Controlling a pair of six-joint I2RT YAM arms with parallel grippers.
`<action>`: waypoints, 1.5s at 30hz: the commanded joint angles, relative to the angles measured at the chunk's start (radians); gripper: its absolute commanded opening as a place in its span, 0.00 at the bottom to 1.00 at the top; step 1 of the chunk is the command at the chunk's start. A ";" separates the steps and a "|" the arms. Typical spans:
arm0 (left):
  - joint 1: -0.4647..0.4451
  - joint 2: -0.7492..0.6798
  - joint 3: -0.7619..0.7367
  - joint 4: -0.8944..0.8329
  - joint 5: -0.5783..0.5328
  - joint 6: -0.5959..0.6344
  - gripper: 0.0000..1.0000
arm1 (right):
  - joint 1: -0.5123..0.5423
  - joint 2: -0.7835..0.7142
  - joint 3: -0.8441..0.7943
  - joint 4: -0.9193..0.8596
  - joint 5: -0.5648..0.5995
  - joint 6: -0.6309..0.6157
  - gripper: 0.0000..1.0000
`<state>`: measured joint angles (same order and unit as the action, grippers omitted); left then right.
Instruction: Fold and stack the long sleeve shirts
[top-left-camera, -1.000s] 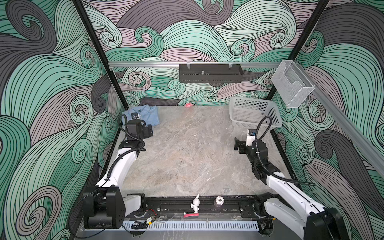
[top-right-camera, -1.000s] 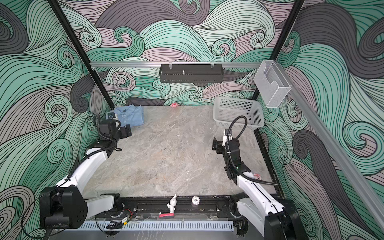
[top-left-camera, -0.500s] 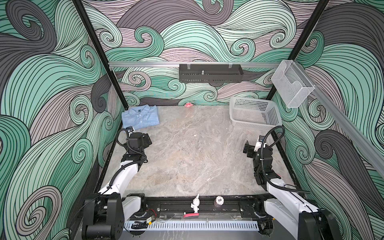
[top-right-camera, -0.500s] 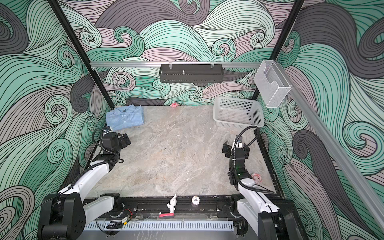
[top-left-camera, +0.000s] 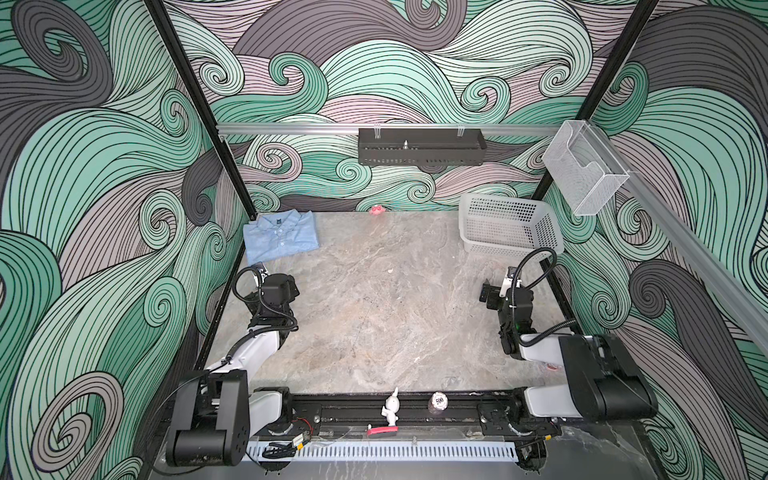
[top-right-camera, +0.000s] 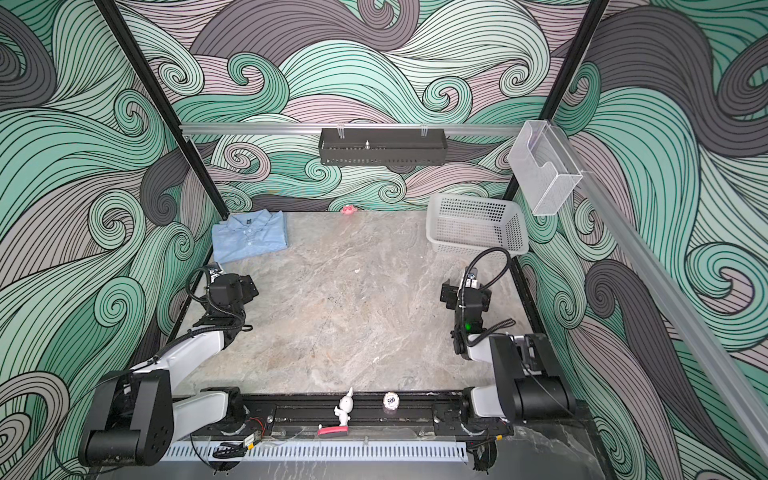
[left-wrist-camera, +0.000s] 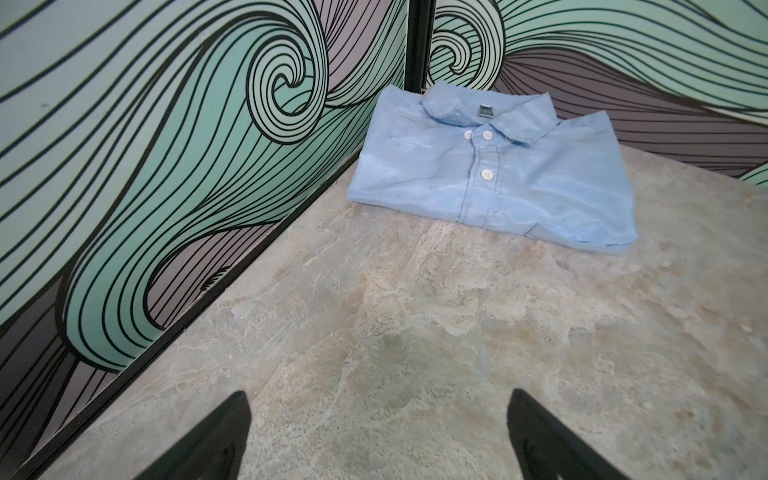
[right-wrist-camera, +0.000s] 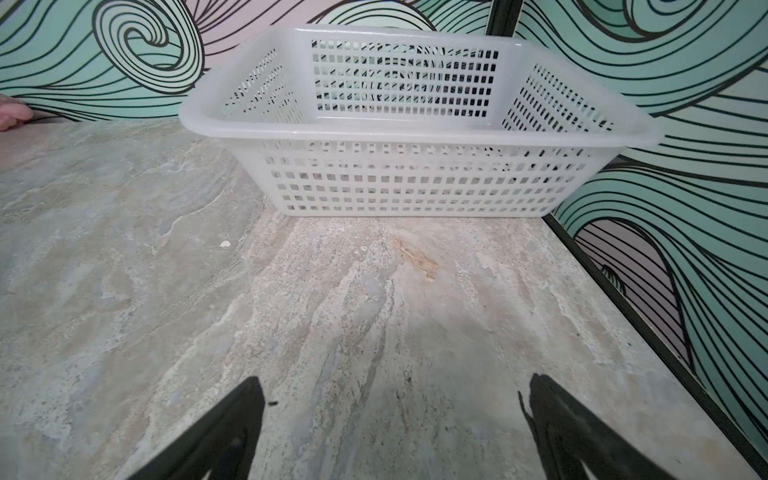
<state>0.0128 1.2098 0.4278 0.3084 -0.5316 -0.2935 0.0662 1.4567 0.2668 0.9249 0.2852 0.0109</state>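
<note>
One light blue long sleeve shirt (top-left-camera: 280, 237) (top-right-camera: 249, 241) lies folded in the back left corner, collar toward the wall and buttons up; the left wrist view shows it whole (left-wrist-camera: 490, 174). My left gripper (top-left-camera: 277, 286) (top-right-camera: 232, 289) (left-wrist-camera: 376, 399) hangs a short way in front of it, open, with only bare table between its fingers. Over on the right side, my right gripper (top-left-camera: 498, 287) (top-right-camera: 457, 289) (right-wrist-camera: 395, 386) is open and empty, facing the white basket (right-wrist-camera: 415, 178).
The white perforated basket (top-left-camera: 509, 232) (top-right-camera: 478, 232) stands empty at the back right. A small pink object (top-left-camera: 377, 209) lies by the back wall. A white figurine (top-left-camera: 390, 409) and a round chip (top-left-camera: 439, 401) sit on the front rail. Patterned walls close three sides.
Both arms have drawn back toward the front. My left gripper has moved off the shirt's near edge, leaving the folded shirt uncovered. The shirt has stayed in place.
</note>
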 joint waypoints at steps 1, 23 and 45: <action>0.007 0.058 -0.004 0.126 -0.027 0.043 0.96 | -0.008 0.089 0.016 0.173 -0.055 -0.009 0.99; 0.027 0.322 0.013 0.424 0.288 0.215 0.99 | -0.022 0.079 0.122 -0.054 -0.111 -0.011 0.99; 0.026 0.306 0.020 0.382 0.278 0.196 0.99 | -0.016 0.085 0.130 -0.061 -0.102 -0.015 0.99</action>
<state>0.0433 1.5341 0.4240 0.6952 -0.2535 -0.0917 0.0460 1.5463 0.3756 0.8627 0.1761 0.0029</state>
